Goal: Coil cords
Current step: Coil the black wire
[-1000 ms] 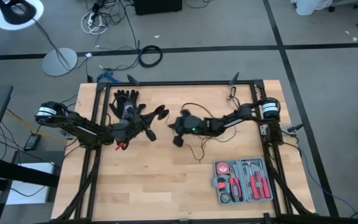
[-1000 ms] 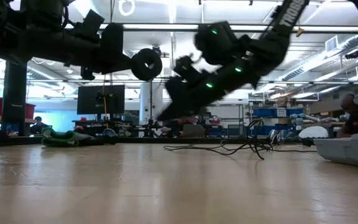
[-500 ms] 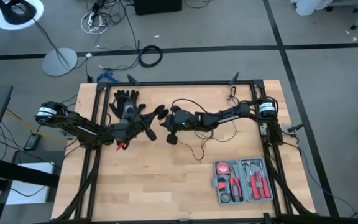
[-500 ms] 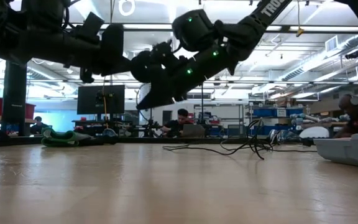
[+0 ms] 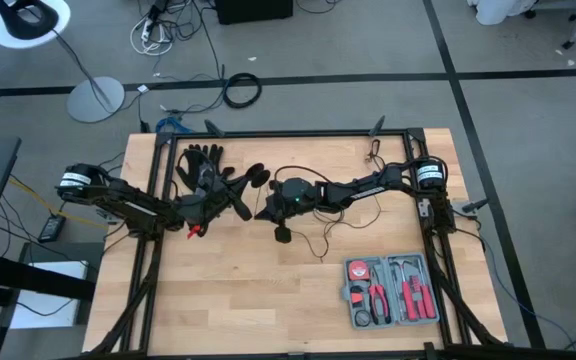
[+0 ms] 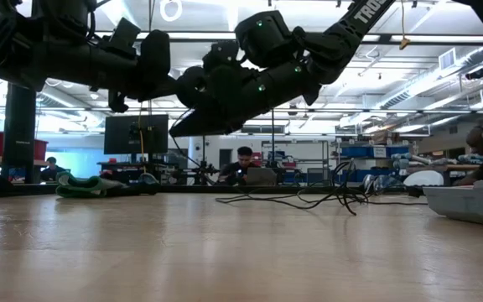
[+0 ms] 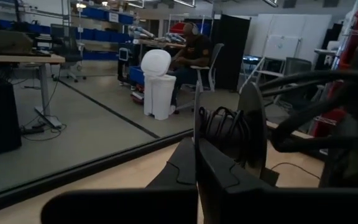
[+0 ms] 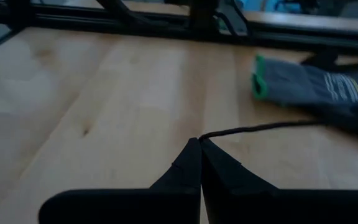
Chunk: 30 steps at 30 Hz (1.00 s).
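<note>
The cord is a thin black wire partly wound on a small spool with two round flanges (image 6: 193, 84). The spool hangs well above the table at the tip of my left gripper (image 5: 248, 190), which is shut and points level toward the table's right. Loops of the wire (image 7: 225, 127) show just beyond its fingers. My right gripper (image 8: 199, 142) is shut on the wire close by, a little toward the near edge (image 5: 262, 212). It reaches in from the right, slanting down. The rest of the wire (image 5: 320, 243) trails slack on the table behind it. My left gripper is shut on the cord's spool, and the spool (image 7: 253, 134) stands edge-on right beside its fingertips. The fingers themselves hide which part they pinch. They come in level from the table's left, and the spool is lifted clear of the table. My right gripper pinches a single strand of the wire (image 8: 211, 135) between its two fingertips. The fingers come from the table's right, slanting down, and lie across the strand. From the tips the strand runs off sideways, above the table.
A dark glove with a green cuff (image 8: 316, 90) lies at the table's far left (image 5: 200, 160). A grey tool case with red pliers (image 5: 390, 290) sits at the near right. Black frame rails (image 5: 298, 133) run along the table's edges. Bare wood lies toward the near left.
My right gripper has moved toward the table's left, up to my left gripper, and risen a little. It has rolled and tipped from steeply down to nearer level, staying shut and drawing the wire along. My left gripper has kept its place with the spool.
</note>
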### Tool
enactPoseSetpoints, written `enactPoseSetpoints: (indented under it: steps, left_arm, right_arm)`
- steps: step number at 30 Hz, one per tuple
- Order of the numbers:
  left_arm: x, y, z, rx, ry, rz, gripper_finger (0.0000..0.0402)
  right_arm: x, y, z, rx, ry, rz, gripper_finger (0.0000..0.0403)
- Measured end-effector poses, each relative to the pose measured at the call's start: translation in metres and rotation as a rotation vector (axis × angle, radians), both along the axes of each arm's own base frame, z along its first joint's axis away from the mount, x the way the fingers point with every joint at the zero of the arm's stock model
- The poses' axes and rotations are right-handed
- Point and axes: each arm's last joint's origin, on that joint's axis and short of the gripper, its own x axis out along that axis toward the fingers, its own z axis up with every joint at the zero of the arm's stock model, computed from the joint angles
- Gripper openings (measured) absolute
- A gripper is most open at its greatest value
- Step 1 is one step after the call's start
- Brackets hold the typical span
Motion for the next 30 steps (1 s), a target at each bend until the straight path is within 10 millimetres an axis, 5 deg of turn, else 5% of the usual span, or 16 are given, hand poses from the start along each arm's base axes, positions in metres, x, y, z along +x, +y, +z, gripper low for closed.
enactPoseSetpoints:
  steps: [30]
  left_arm:
    - [0.001,0.001,-0.034,-0.125,0.282,-0.192,0.0]
  right_arm:
    - [0.0,-0.014,0.017,-0.152,-0.14,0.088,0.0]
